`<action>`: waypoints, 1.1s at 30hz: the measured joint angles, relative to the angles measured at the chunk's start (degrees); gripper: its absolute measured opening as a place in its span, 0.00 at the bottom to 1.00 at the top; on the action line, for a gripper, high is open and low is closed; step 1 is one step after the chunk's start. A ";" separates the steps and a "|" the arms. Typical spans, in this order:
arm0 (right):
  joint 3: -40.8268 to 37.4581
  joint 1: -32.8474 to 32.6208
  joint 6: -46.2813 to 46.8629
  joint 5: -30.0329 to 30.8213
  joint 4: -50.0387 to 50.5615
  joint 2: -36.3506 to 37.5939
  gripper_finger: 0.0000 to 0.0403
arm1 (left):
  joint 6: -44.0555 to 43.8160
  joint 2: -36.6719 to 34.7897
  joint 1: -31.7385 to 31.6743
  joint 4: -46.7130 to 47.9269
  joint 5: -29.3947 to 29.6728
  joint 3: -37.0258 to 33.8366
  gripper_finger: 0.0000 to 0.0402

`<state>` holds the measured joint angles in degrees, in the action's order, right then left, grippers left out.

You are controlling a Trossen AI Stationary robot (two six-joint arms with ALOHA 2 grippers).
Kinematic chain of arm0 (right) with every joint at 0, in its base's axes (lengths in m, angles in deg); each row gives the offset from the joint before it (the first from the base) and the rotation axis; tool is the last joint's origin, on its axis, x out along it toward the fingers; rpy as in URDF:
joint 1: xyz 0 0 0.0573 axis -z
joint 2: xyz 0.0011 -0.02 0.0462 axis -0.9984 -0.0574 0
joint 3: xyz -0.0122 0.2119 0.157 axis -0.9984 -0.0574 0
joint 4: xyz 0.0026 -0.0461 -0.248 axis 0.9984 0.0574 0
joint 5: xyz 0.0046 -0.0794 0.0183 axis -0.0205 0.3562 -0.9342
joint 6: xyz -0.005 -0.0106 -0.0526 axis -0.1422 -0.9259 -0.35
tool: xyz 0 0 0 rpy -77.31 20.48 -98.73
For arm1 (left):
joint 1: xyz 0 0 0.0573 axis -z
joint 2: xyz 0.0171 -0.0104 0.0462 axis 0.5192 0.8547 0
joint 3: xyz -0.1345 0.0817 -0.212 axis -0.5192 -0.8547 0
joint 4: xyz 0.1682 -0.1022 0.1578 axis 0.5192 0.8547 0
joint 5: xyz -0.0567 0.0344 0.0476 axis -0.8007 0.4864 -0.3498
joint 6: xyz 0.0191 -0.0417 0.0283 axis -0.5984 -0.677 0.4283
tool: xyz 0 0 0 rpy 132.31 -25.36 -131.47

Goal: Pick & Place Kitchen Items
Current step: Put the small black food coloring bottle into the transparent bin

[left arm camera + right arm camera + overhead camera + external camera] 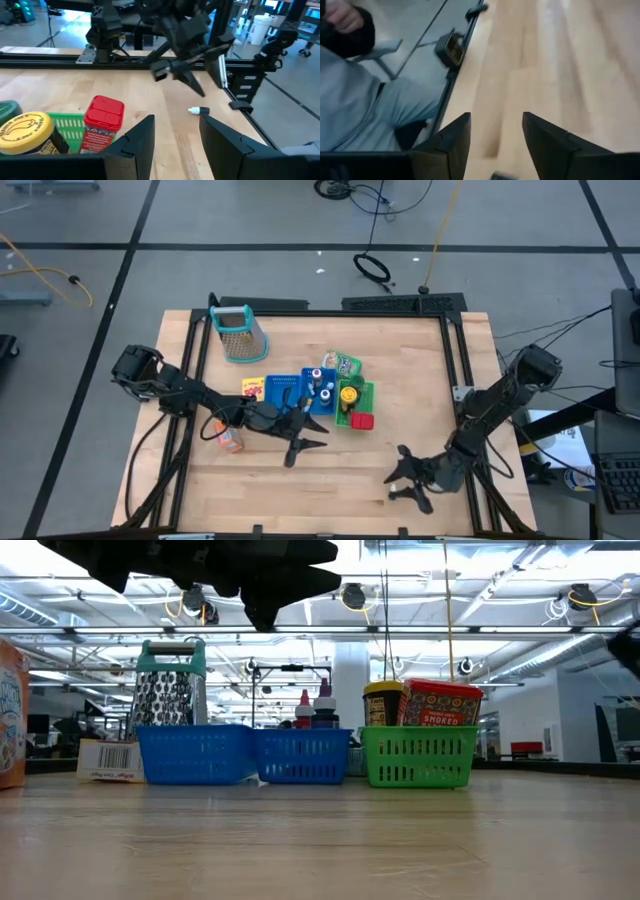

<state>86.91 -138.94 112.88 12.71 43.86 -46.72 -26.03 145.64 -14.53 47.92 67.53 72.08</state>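
Note:
My left gripper (316, 435) hangs open over the table's middle, just near of the trays, with nothing between its fingers (175, 135). My right gripper (394, 475) is open near the table's near right corner, also with nothing in it (495, 140). A tiny white bottle (197, 110) lies on the bare wood beneath my right gripper. A yellow-lidded jar (348, 393) and a red block (362, 420) stand in the green tray (368, 392). Small bottles (318, 383) stand in a blue tray (285, 388). A yellow box (252, 388), an orange packet (230, 438) and a green pouch (346, 365) rest on the table.
A metal grater (238, 332) with a teal handle stands at the far left. A dark frame (455, 360) runs along the table's edges. A seated person (360, 100) is just beyond the table's edge by the right arm. Bare wood lies along the near side.

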 joint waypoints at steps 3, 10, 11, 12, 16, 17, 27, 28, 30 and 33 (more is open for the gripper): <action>0.00 -3.38 3.66 0.00 0.18 -0.79 0.44 | 0.00 0.00 0.00 0.00 1.15 0.00 0.40; 0.00 -8.68 14.35 1.67 1.27 -3.77 0.41 | -0.26 0.00 0.00 0.02 1.78 0.00 0.40; 0.00 -9.03 15.82 1.64 1.43 -4.15 0.41 | -0.26 0.00 0.00 0.01 1.78 0.00 0.40; 0.00 -9.23 16.90 1.60 1.42 -4.65 0.41 | -0.26 0.00 0.00 0.00 1.78 0.00 0.40; 0.00 -9.38 20.28 1.75 1.90 -5.88 0.41 | -0.31 0.00 0.00 -0.02 1.80 0.00 0.40; 0.00 -9.40 20.88 1.75 1.98 -6.26 0.41 | -0.49 0.00 0.00 -0.02 1.80 0.00 0.40; 0.07 -9.30 27.89 0.30 -1.13 -12.58 0.41 | -0.43 0.00 0.00 0.03 1.83 0.00 0.40; 0.15 -9.18 27.61 0.57 -2.55 -13.39 0.41 | -0.43 0.00 0.00 0.04 1.81 0.00 0.40; 0.21 -8.67 26.56 0.85 -5.47 -14.78 0.41 | -0.42 0.00 0.00 0.04 1.83 0.00 0.40; 0.17 -7.67 22.82 0.77 -11.01 -16.73 0.41 | -0.35 0.00 -0.04 0.04 1.83 0.00 0.40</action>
<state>87.09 -146.61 135.71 13.48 32.85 -63.44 -26.38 145.64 -14.57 47.96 69.36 72.08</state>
